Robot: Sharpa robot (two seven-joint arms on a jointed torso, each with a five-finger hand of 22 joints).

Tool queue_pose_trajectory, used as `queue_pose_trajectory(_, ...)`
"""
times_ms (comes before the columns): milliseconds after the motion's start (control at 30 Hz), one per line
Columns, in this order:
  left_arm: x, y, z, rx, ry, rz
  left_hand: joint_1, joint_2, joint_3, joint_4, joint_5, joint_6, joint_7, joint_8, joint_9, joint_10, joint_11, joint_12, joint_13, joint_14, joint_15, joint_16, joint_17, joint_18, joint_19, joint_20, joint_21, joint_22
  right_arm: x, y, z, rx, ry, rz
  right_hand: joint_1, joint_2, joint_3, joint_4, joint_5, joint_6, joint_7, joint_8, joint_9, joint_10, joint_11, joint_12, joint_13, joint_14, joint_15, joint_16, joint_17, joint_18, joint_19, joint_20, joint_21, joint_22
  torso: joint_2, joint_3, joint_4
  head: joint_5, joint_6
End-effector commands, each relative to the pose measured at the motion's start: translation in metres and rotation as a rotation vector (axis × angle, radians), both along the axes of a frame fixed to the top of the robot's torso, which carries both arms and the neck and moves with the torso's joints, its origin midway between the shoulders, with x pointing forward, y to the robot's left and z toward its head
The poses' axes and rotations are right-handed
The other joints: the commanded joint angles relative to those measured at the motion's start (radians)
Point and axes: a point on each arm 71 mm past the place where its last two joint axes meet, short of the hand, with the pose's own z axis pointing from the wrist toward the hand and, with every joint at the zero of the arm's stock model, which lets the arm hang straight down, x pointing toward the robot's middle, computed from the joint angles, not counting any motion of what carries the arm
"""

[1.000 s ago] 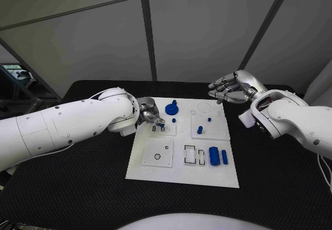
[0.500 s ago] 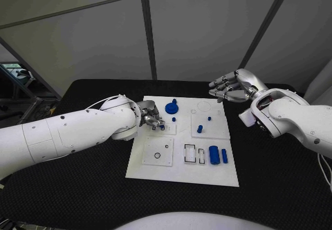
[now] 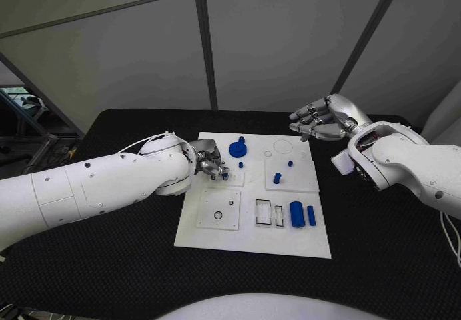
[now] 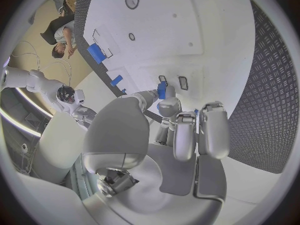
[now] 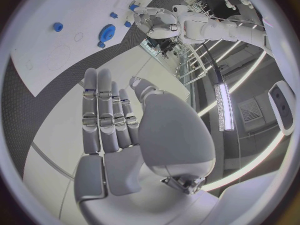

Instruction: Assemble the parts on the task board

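Black textured surface (image 3: 115,253) carries your white rectangular task board (image 3: 252,237), and the assembly looks partly done. Going left to right: your left hand (image 3: 211,166) sits over the board's upper left corner, pinching a small blue peg (image 4: 162,90) by the fingertips just above two small slots there. A blue gear-shaped part (image 3: 238,150) stands just beside that hand, a short blue pin (image 3: 276,179) stands further right, and two blue cylinders (image 3: 298,217) lie loose near the right edge, beside outlined slots that look unfilled. Your right hand (image 3: 322,121) hovers off the board's far right corner, fingers loosely curled, holding nothing.
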Motion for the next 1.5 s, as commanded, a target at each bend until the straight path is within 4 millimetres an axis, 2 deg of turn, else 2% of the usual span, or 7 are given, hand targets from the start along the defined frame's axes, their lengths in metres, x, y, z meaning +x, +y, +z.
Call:
queue_pose_trajectory(33,-0.0004,-0.0004,-0.0020,0.028,0.011,-0.018,-0.010,0.000,0.154,-0.148,0.003,0.000,-0.008,0.003,0.001,0.005,0.002,0.005,-0.002,0.094,-0.003,-0.005,0.232,-0.075,0.006,0.002,0.004,0.026,0.0001,0.0010,0.0017,0.002,-0.011,0.005,-0.011,-0.002,-0.005,-0.001,0.004,0.005,0.002,-0.005,0.001,0.008,-0.001,-0.006,-0.001,0.006,-0.003,-0.003,-0.001,0.004,0.010,0.000,-0.004,-0.001,0.000,-0.0002,0.0000,0.000,-0.001)
queue_pose_trajectory(733,-0.0050,-0.0038,-0.0053,0.049,0.049,-0.055,-0.018,-0.008,0.166,-0.156,0.006,0.002,-0.009,0.009,0.009,0.010,0.000,0.008,0.002,0.095,-0.003,-0.002,0.236,-0.075,0.005,0.001,0.002,0.025,0.0008,0.0012,0.0004,-0.004,0.002,0.012,-0.013,-0.001,-0.005,0.001,0.015,0.005,0.002,-0.005,0.001,0.007,-0.001,-0.008,-0.007,0.007,-0.003,-0.010,-0.001,0.004,0.012,0.001,-0.010,-0.005,0.000,-0.0002,0.0002,0.001,-0.002)
queue_pose_trajectory(1367,-0.0042,-0.0016,-0.0059,0.052,0.050,-0.049,-0.028,-0.013,0.182,-0.163,0.012,0.004,-0.011,0.016,0.017,0.013,-0.001,0.009,0.003,0.095,-0.004,-0.002,0.236,-0.075,0.005,0.001,0.001,0.025,0.0016,0.0020,-0.0002,-0.005,0.004,0.013,-0.014,-0.001,-0.006,0.002,0.017,0.005,0.002,-0.005,0.001,0.007,-0.001,-0.008,-0.009,0.007,-0.002,-0.012,-0.001,0.004,0.013,0.001,-0.012,-0.007,0.000,-0.0003,0.0000,0.002,-0.008)
queue_pose_trajectory(1433,-0.0042,-0.0015,-0.0059,0.051,0.049,-0.048,-0.039,-0.019,0.192,-0.166,0.029,0.006,-0.013,0.022,0.025,0.016,-0.003,0.011,0.005,0.096,-0.006,-0.001,0.237,-0.075,0.005,-0.001,0.001,0.026,0.0017,0.0020,-0.0003,-0.005,0.004,0.013,-0.014,-0.001,-0.006,0.002,0.017,0.005,0.002,-0.005,0.001,0.007,-0.001,-0.008,-0.009,0.007,-0.002,-0.012,-0.001,0.004,0.013,0.001,-0.012,-0.007,0.000,-0.0001,-0.0005,0.002,-0.008)
queue_pose_trajectory(1500,-0.0042,-0.0014,-0.0057,0.050,0.048,-0.046,-0.056,-0.029,0.199,-0.169,0.086,0.008,-0.015,0.030,0.035,0.020,-0.005,0.012,0.007,0.096,-0.007,-0.001,0.237,-0.075,0.006,-0.002,0.002,0.028,0.0017,0.0020,-0.0004,-0.005,0.005,0.013,-0.014,-0.001,-0.006,0.002,0.017,0.005,0.002,-0.005,0.001,0.007,-0.001,-0.008,-0.009,0.007,-0.002,-0.012,-0.001,0.004,0.013,0.001,-0.012,-0.007,0.000,0.0001,-0.0008,0.002,-0.009)
